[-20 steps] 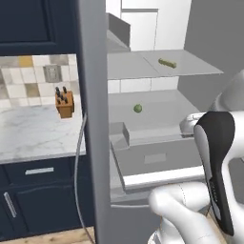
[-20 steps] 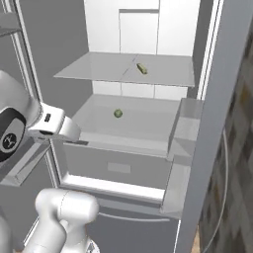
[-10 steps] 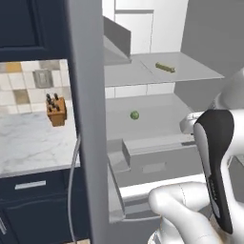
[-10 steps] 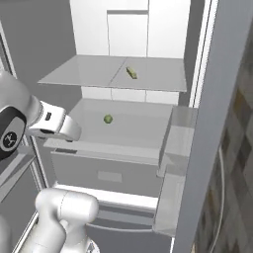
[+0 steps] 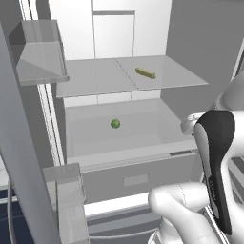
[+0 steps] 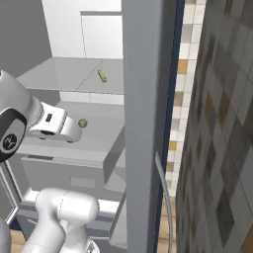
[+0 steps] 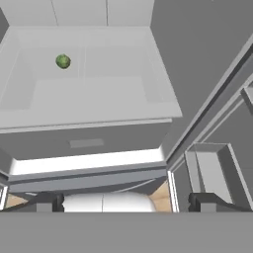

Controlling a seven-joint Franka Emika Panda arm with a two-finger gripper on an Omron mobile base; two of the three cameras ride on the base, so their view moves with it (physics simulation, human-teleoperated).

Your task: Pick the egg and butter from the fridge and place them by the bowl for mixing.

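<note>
The fridge [image 5: 195, 52] stands open in front of me. The butter [image 5: 145, 73], a slim olive stick, lies on the right half of its upper shelf [image 5: 90, 78]; from the right base view the butter [image 6: 103, 75] lies beyond my hand. My gripper [image 7: 126, 202] is open and holds nothing, its fingertips [image 7: 49, 201] wide apart, hovering in front of the drawer [image 7: 89, 134], well below the butter. The egg and the bowl are out of view.
A small green ball [image 5: 115, 124] rests on the lower shelf, toward the back left [image 7: 63, 61]. The fridge door's edge [image 6: 146, 123] rises close on the right, with boxy door bins [image 7: 212, 173]. A left door bin [image 5: 40, 52] juts out. A tiled wall [image 6: 217, 123] lies to the right.
The whole picture has shifted: the base has driven closer to the fridge, so counter and knife block have left the left base view. The gripper stays open.
</note>
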